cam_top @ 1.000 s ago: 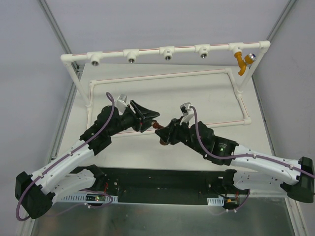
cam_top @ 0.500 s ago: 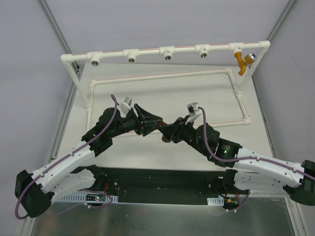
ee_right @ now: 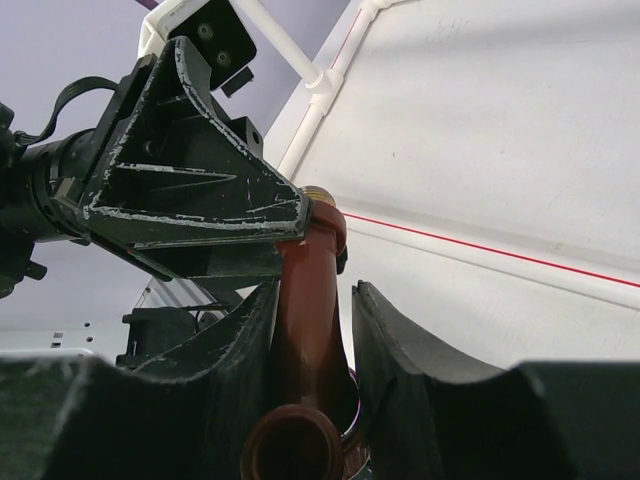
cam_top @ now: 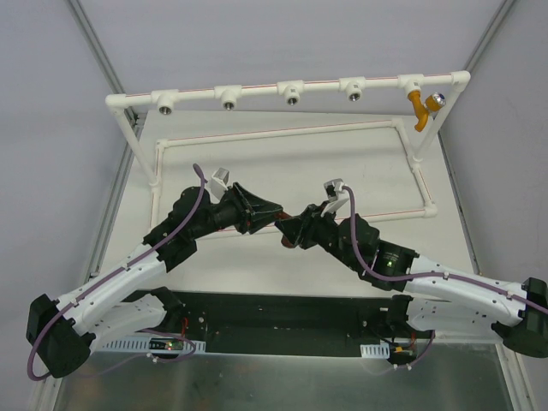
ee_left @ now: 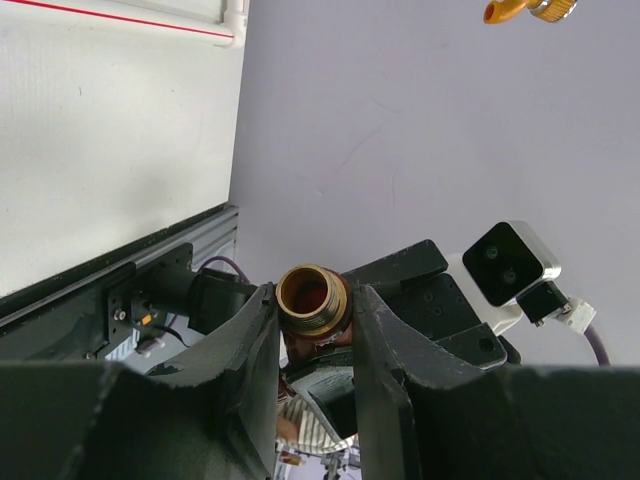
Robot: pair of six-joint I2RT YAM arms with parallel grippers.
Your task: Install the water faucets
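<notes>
The dark reddish-brown faucet [cam_top: 278, 220] hangs above the table's middle between both grippers. My left gripper [cam_top: 262, 211] is shut on its brass threaded end [ee_left: 312, 298], which sits between the fingertips in the left wrist view. My right gripper [cam_top: 292, 229] is shut on the faucet's body [ee_right: 308, 340], with a thin gap showing beside the right finger higher up. The orange-yellow faucet [cam_top: 419, 110] hangs from the rightmost socket of the white pipe rail, its shiny round end to the right. It also shows in the left wrist view [ee_left: 510, 10].
The white pipe rail [cam_top: 257, 88] across the back carries several tee sockets with metal-ringed holes facing down, such as the one at the middle [cam_top: 292, 94]. A lower white pipe frame [cam_top: 282, 131] lies on the table around the grippers. Grey walls close in on both sides.
My left gripper has moved right and closed its fingers on the faucet's threaded end. My right arm has shifted slightly up and right with the faucet.
</notes>
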